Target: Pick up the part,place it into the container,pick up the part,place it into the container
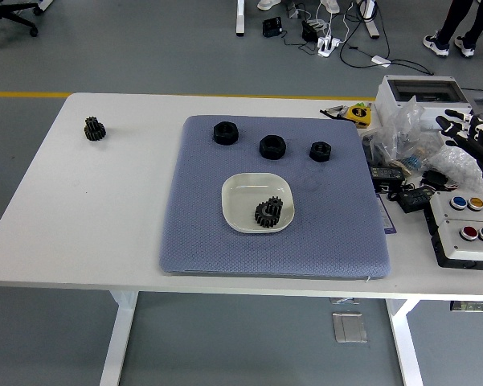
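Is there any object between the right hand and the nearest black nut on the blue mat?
Nothing on the mat blocks it. The right hand hovers at the right edge above the plastic bags and cables, which lie between it and the nearest nut; reaching over them looks possible.

No text, brand, number or sign is showing clearly enough to be read. The yellow and black tape measure (356,115), lying well to the left of the right hand (469,137), is carrying a dark round label, but its print is too small. The white box with coloured round buttons (469,226), just below that hand, is showing no legible marking.
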Robot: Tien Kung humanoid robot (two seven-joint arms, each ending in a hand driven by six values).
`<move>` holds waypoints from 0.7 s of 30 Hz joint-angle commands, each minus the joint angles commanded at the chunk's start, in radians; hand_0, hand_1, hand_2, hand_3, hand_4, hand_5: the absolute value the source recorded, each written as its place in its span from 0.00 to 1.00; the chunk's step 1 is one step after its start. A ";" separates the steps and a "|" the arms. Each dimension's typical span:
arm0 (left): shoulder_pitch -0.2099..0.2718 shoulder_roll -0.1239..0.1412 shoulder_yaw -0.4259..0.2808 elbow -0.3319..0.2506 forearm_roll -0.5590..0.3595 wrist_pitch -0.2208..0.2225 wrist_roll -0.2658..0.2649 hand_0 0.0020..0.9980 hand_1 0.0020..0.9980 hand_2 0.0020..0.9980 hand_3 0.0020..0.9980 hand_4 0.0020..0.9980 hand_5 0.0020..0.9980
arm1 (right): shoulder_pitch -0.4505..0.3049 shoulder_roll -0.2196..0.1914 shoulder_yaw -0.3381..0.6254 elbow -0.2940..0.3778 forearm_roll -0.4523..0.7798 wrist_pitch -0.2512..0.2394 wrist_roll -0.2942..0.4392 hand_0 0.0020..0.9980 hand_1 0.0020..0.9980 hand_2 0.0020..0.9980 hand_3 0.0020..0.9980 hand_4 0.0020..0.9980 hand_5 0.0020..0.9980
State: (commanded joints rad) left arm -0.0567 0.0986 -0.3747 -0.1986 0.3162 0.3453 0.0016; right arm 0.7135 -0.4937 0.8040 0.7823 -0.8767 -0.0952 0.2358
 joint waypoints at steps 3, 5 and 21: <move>0.000 0.000 -0.008 0.000 0.013 -0.001 0.004 0.66 0.68 0.68 0.58 0.67 0.59 | 0.026 -0.002 -0.034 0.004 -0.093 0.020 -0.004 0.79 0.78 0.80 0.83 1.00 0.68; 0.000 0.000 -0.011 0.000 0.019 -0.001 0.006 0.66 0.68 0.68 0.58 0.67 0.59 | 0.041 -0.003 -0.054 0.006 -0.149 0.033 -0.005 0.79 0.78 0.80 0.83 1.00 0.68; -0.008 0.002 0.010 -0.001 -0.014 -0.002 -0.001 0.66 0.68 0.68 0.58 0.66 0.59 | 0.141 0.031 -0.161 -0.029 -0.437 0.023 -0.007 0.78 0.77 0.79 0.82 1.00 0.66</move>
State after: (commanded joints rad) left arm -0.0645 0.1009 -0.3642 -0.2001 0.3017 0.3434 0.0002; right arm 0.8544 -0.4625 0.6427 0.7537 -1.3135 -0.0725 0.2292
